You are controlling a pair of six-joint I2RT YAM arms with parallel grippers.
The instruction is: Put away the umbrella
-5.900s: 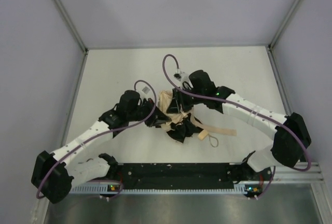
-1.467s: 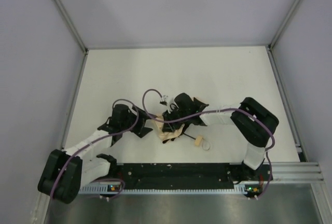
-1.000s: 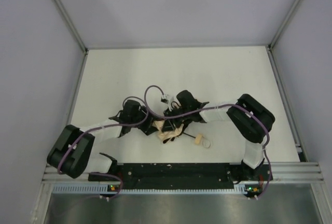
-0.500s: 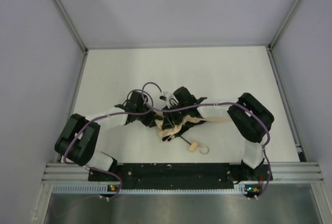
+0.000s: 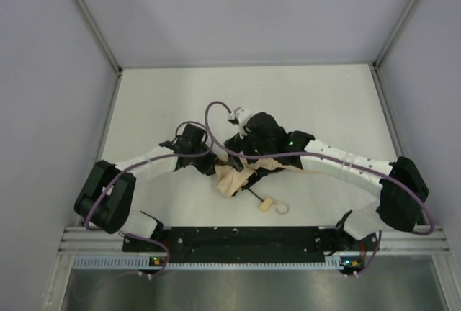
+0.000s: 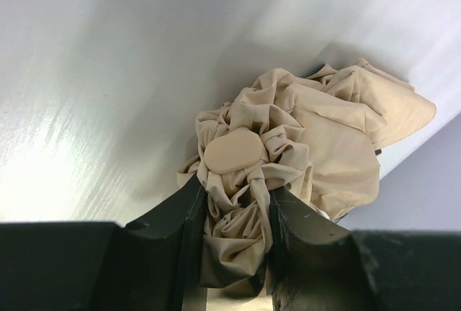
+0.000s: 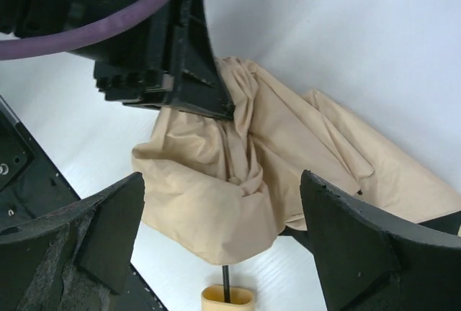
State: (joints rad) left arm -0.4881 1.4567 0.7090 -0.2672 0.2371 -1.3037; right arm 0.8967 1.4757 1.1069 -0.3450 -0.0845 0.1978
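step: gathering the umbrella (image 5: 232,179) | its handle (image 5: 267,204) on surface (image 5: 216,102), nearward of both pincers | left pincer (image 6: 232,203) clamped on the crumpled top | right pincer (image 7: 220,196) spread apart just above the folds | next: likely tuck loose cloth inward

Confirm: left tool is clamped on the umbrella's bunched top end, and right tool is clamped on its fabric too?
No: the right tool is open, spread wide over the fabric, per the right wrist view. The left tool does clamp the umbrella's bunched top end.
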